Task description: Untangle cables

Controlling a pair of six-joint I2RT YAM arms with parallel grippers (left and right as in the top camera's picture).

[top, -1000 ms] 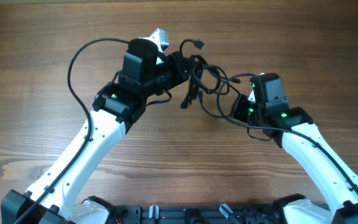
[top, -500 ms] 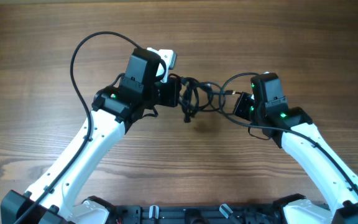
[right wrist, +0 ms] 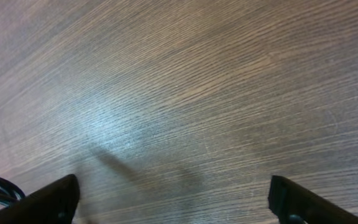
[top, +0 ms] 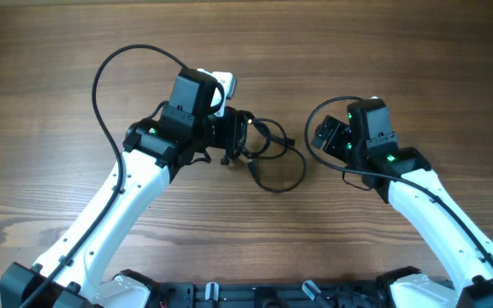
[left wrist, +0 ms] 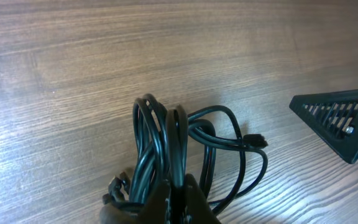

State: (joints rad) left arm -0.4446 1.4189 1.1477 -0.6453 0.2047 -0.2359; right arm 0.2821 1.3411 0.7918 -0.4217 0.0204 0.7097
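While my left gripper (left wrist: 178, 190) clamps the cables (left wrist: 178, 140) as one bunch, my right gripper (right wrist: 173, 198) gapes wide (nothing between its tips). The bunch lies mid-table (top: 50, 51), well off every edge; tugging one-handed could tighten the loops into knots.

The right tool (top: 323, 135) has opened and let go of the cables (left wrist: 176, 143).

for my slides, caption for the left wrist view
Left gripper shut on a bundle of black cables, wooden table beneath.
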